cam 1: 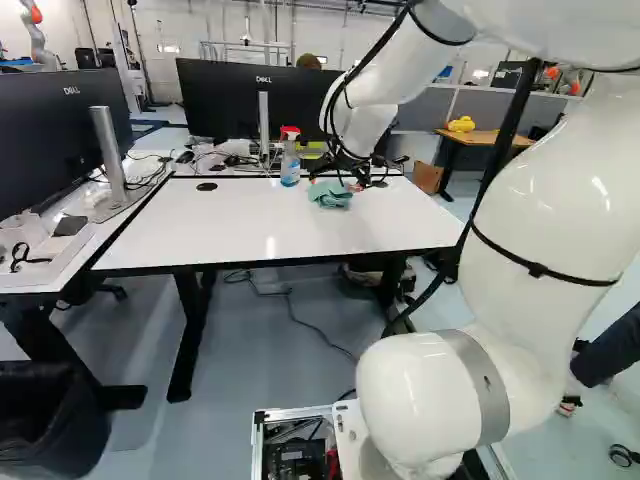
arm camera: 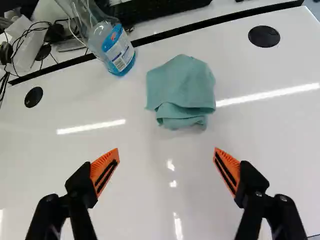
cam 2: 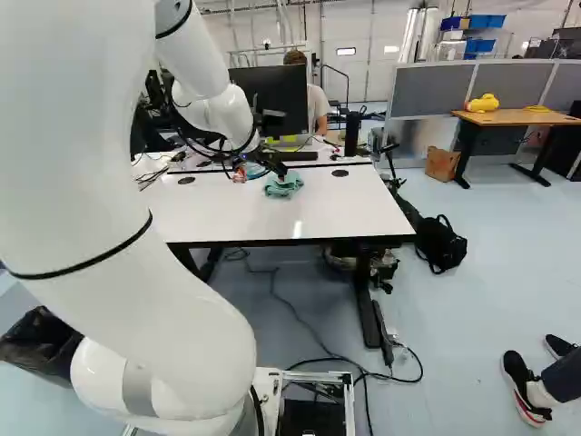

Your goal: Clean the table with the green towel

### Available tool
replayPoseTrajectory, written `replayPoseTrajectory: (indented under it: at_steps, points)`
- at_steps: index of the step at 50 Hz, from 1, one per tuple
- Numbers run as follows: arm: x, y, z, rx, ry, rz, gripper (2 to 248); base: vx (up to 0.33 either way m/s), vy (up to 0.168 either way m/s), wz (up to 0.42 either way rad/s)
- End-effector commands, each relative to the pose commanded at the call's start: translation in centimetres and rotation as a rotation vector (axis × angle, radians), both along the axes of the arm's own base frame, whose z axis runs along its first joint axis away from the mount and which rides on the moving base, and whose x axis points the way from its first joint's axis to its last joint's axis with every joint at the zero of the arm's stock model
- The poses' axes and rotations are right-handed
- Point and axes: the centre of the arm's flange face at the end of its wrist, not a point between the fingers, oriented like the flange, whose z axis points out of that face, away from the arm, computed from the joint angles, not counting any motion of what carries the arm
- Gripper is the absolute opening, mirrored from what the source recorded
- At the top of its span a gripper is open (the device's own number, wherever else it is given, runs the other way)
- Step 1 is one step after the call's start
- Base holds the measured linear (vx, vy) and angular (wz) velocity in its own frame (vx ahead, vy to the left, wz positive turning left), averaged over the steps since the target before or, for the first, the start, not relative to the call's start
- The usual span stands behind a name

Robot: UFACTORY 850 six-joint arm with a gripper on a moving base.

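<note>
Ahead of the tool (cam 2: pixel 260 173) — green towel (arm camera: pixel 181 90), bunched on table (arm camera: pixel 125 165) | fingers — wide apart

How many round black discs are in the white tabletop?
2. In the right base view, one disc is left of the green towel, the other disc right of it.

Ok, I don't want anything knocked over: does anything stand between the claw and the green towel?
Nothing visible does: the wrist view shows only tabletop between the open claw and the towel. The spray bottle stands to one side of the towel.
</note>
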Motion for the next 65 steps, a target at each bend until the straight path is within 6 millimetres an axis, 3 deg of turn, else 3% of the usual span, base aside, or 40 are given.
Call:
replayPoseTrajectory:
  at_steps: [38, 65]
  points:
    - [-7.4, 1.4, -0.3, 0.0, -0.005, 0.041, 247, 0.0, 0.0, 0.0]
    - [-7.8, 1.5, -0.3, -0.001, -0.008, 0.043, 247, 0.0, 0.0, 0.0]
